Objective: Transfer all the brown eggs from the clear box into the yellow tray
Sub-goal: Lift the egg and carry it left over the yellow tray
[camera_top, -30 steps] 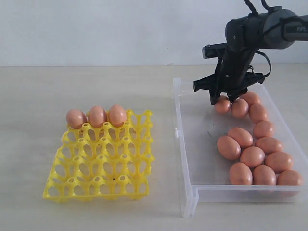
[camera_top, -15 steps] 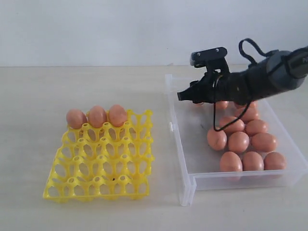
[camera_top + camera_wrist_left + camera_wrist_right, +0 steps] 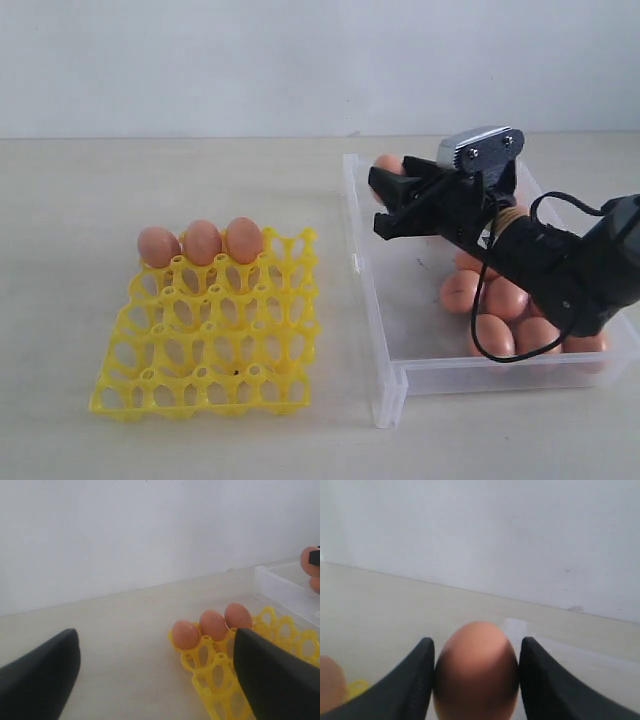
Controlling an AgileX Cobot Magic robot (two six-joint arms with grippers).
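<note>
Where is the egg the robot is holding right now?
In the exterior view the egg sits right of centre, pinched in the right gripper above the clear box, near its far left corner.

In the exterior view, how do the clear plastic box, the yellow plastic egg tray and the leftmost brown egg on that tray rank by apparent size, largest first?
1. clear plastic box, the largest, though the arm covers part of it
2. yellow plastic egg tray, somewhat smaller
3. leftmost brown egg, by far the smallest
</note>
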